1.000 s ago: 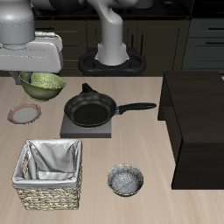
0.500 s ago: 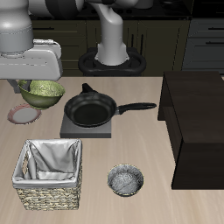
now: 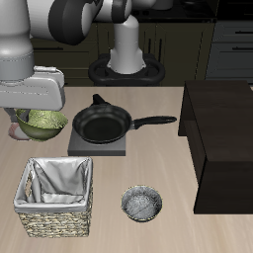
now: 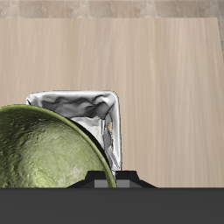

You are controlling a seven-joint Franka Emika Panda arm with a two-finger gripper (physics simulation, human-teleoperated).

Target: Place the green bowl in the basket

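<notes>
Your end effector holds the green bowl by its rim, lifted off the tabletop; its fingers are mostly hidden behind the grey housing, closed on the bowl.

1. Green bowl: carried in the air, at 12 o'clock from the basket and at 9 o'clock from the frying pan. In the wrist view the bowl fills the foreground, with the basket partly showing behind its rim.
2. Basket: woven, cloth-lined, standing near the tabletop's front edge, with nothing in it.
3. Pink-rimmed plate: partly covered by the bowl and end effector.
4. Frying pan: black, on a grey square pad, handle pointing to 3 o'clock.
5. Grey speckled bowl: at 3 o'clock from the basket, apart from it.
6. Dark cabinet: at 3 o'clock from the pan.
</notes>
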